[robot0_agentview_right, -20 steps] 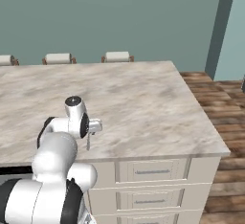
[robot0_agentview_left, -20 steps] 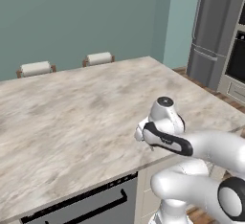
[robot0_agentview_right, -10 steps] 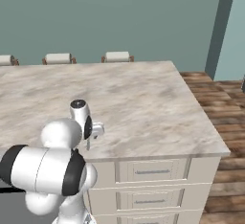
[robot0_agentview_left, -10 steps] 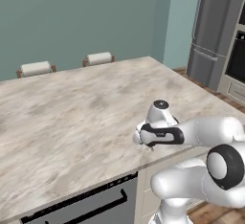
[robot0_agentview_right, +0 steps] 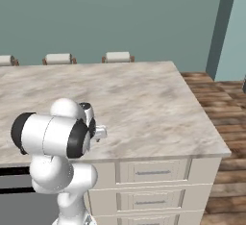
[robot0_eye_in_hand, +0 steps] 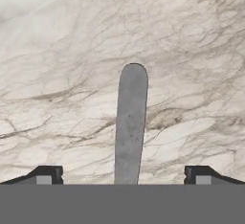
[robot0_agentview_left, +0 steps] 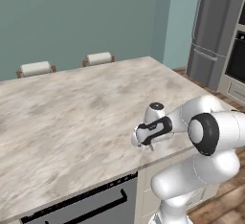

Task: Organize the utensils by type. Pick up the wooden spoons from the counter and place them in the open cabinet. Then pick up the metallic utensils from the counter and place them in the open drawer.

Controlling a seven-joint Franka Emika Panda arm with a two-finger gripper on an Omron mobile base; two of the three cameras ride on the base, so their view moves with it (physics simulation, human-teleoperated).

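Gripper over the counter, near its front edge, pointing down. Jaws spread wide, nothing between the pads but the grey handle of a metal utensil lying flat on the stone. Handle centred between the two fingertips, well clear of each. Rounded end pointing away from the hand; the other end, including any bowl or blade, cut off at the bottom of the hand view, so type of utensil not determinable.

In the base views, gripper low above the counter, just inside the front edge. No wooden spoons, open cabinet or open drawer identifiable in these views.

Judged step: descent for a pinch on the metal utensil, destined for the drawer.

Risks:
- Thin, flat handle on hard stone. Closing too high means pads passing over it with no grip.
- Descending too far means fingertips striking the counter.
- Smooth metal likely slippery; a grip far from the balance point invites pivoting or dropping during transport.
- Off-centre closing may push the utensil sideways, possibly toward the nearby edge.
- Task order calls for wooden spoons first; whether those are already stowed cannot be confirmed here.
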